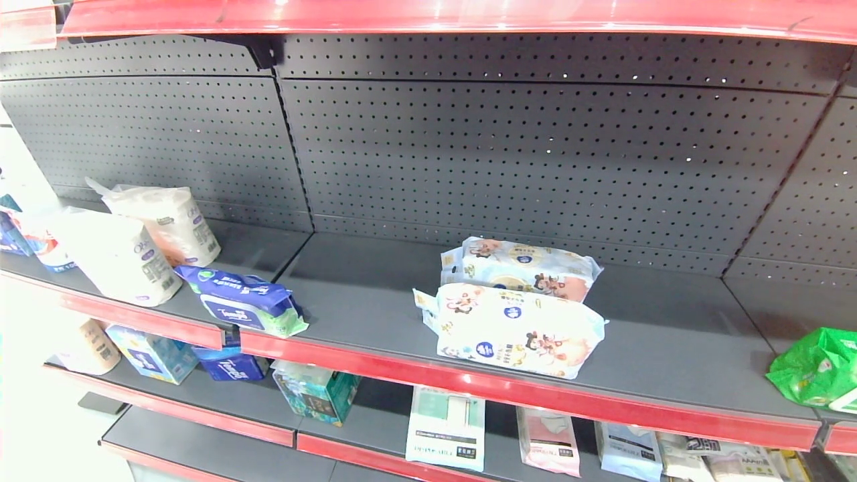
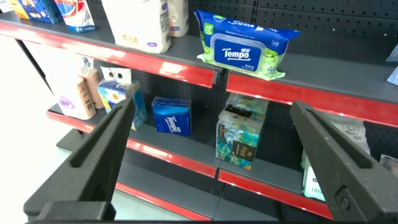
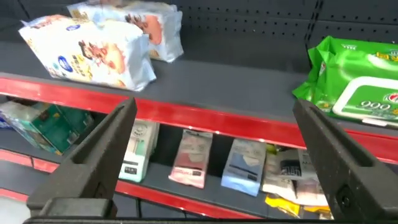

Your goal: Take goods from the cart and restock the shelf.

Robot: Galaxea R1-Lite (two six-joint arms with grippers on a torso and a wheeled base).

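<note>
The middle shelf (image 1: 361,294) has a red front edge and carries goods. A blue wipes pack (image 1: 244,304) lies at its front left, close ahead of my left gripper (image 2: 212,106) and slightly above it; the same blue wipes pack (image 2: 242,46) sits just behind the edge. Two cartoon-printed soft packs (image 1: 519,331) lie mid-shelf, one behind the other. At the right end lies a green wipes pack (image 1: 817,368). My right gripper (image 3: 214,107) hangs before the red edge, between the cartoon packs (image 3: 87,53) and the green pack (image 3: 360,81). Both grippers are open and hold nothing.
Two white roll packs (image 1: 117,258) stand on the shelf's left part. The lower shelf holds a teal box (image 2: 239,134), a blue box (image 2: 171,115) and several flat packets (image 3: 189,158). Bare shelf lies between the blue and cartoon packs, and right of the cartoon packs.
</note>
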